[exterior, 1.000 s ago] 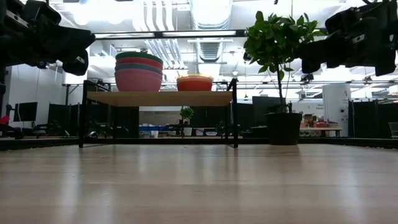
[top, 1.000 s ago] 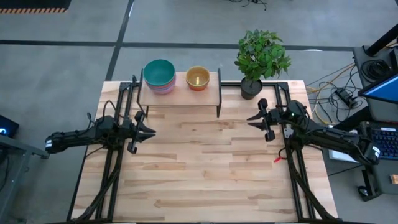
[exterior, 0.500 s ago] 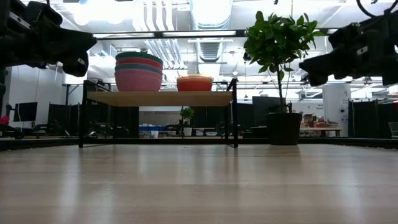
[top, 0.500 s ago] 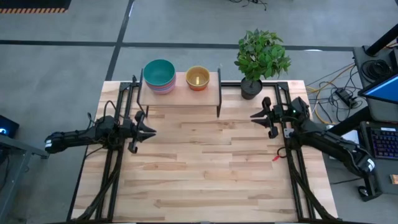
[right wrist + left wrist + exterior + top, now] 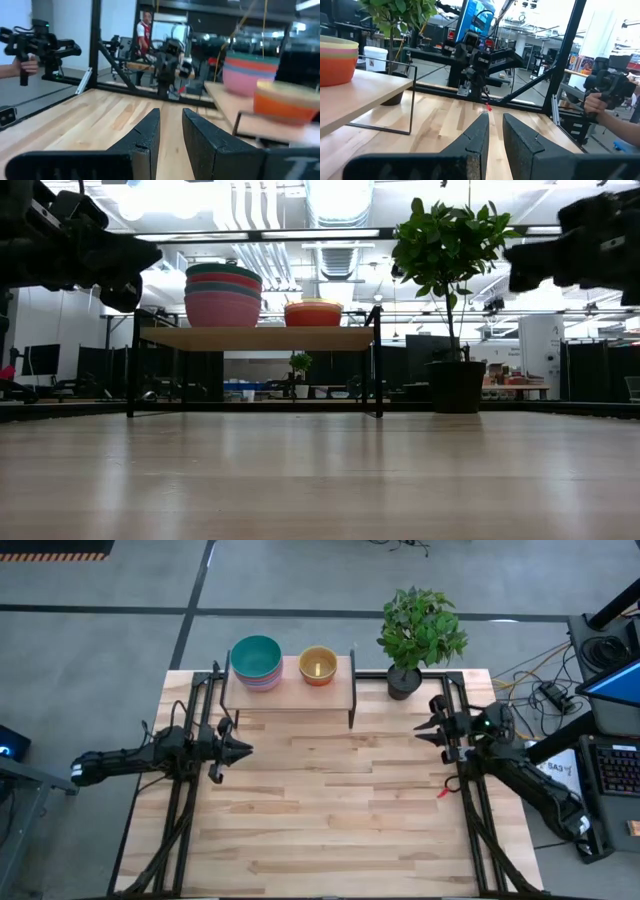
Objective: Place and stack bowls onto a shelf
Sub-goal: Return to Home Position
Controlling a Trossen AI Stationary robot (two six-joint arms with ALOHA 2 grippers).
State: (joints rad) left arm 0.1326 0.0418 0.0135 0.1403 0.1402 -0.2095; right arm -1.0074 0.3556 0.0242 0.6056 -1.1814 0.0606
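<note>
**Bowls nested in two stacks on the shelf, both grippers kept clear and empty.**
The shelf, a pale wood board on thin black legs, is set at the 12 o'clock edge of the table. The large bowls, teal uppermost, are nested at its 9 o'clock end and the small bowls at its 3 o'clock end, smooth round plastic seated rim in rim to save room. The left gripper at 9 o'clock and the right gripper at 3 o'clock are held off the wood, fingers drawn nearly together on nothing.
</note>
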